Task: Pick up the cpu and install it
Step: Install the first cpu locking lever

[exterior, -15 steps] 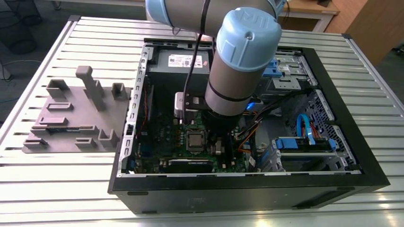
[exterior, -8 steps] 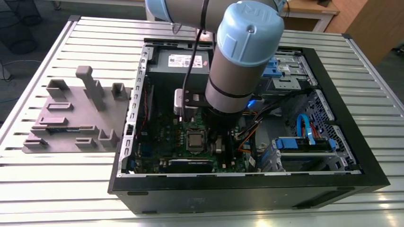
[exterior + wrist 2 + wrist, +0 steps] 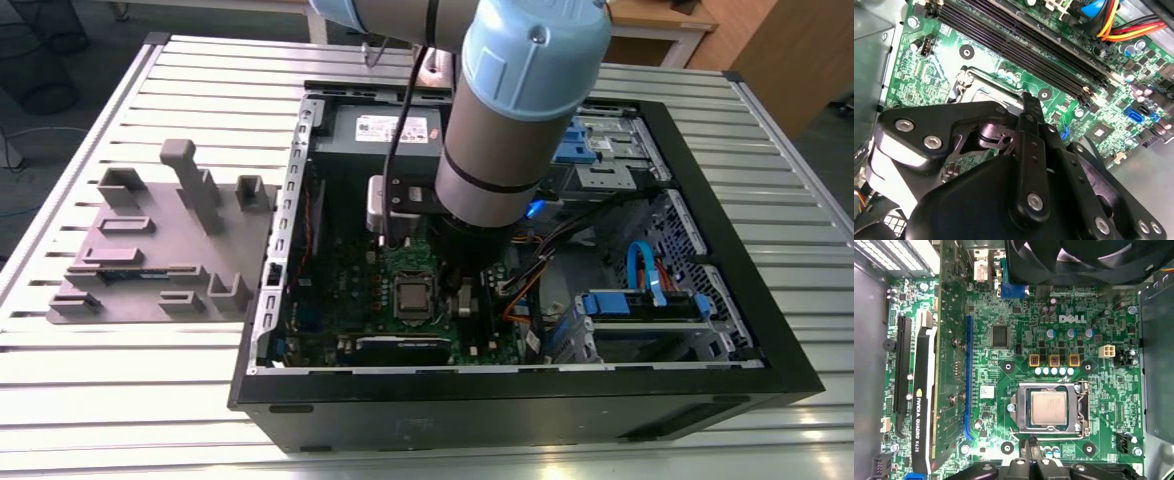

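Observation:
The cpu (image 3: 1049, 407), a small square chip with a shiny silver-grey top, lies flat inside the metal-framed socket (image 3: 1083, 407) on the green motherboard (image 3: 1004, 315). My gripper (image 3: 1031, 446) hovers just beside one edge of the socket, its two fingertips pressed together with nothing between them. In the second wrist view the gripper (image 3: 1029, 102) and its black linkage cover most of the socket (image 3: 971, 82) and hide the chip. In the exterior view the arm (image 3: 514, 110) reaches down into the open computer case, right beside the socket (image 3: 414, 295).
The black case wall (image 3: 534, 385) rings the motherboard. A graphics card (image 3: 924, 405) stands beside the socket, a fan (image 3: 1079, 260) lies beyond it, and memory slots (image 3: 1019, 45) and coloured cables (image 3: 1114, 22) run close by. A grey fixture (image 3: 160, 250) sits on the slatted table.

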Motion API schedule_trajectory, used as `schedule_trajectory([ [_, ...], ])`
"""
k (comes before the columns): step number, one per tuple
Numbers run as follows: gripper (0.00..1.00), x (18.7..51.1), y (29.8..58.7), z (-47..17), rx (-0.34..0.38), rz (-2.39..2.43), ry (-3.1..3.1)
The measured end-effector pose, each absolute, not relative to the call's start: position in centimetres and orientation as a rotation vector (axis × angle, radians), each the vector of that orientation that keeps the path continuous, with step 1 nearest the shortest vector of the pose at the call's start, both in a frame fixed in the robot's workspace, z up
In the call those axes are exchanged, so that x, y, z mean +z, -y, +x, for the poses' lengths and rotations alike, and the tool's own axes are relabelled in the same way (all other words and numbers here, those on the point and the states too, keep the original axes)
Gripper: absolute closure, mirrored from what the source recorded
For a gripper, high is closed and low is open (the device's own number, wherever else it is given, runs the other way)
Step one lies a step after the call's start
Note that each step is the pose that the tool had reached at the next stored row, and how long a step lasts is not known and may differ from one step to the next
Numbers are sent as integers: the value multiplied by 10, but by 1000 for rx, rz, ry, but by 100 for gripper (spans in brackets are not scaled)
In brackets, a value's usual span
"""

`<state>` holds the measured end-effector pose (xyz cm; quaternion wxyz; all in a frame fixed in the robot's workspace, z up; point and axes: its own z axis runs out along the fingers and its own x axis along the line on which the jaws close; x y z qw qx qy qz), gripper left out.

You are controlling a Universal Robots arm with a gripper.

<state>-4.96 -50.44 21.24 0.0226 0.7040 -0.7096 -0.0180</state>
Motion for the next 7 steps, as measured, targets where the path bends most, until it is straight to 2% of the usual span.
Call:
schedule_trajectory([
  [7, 90, 213, 504, -50, -56, 2180, 2198],
])
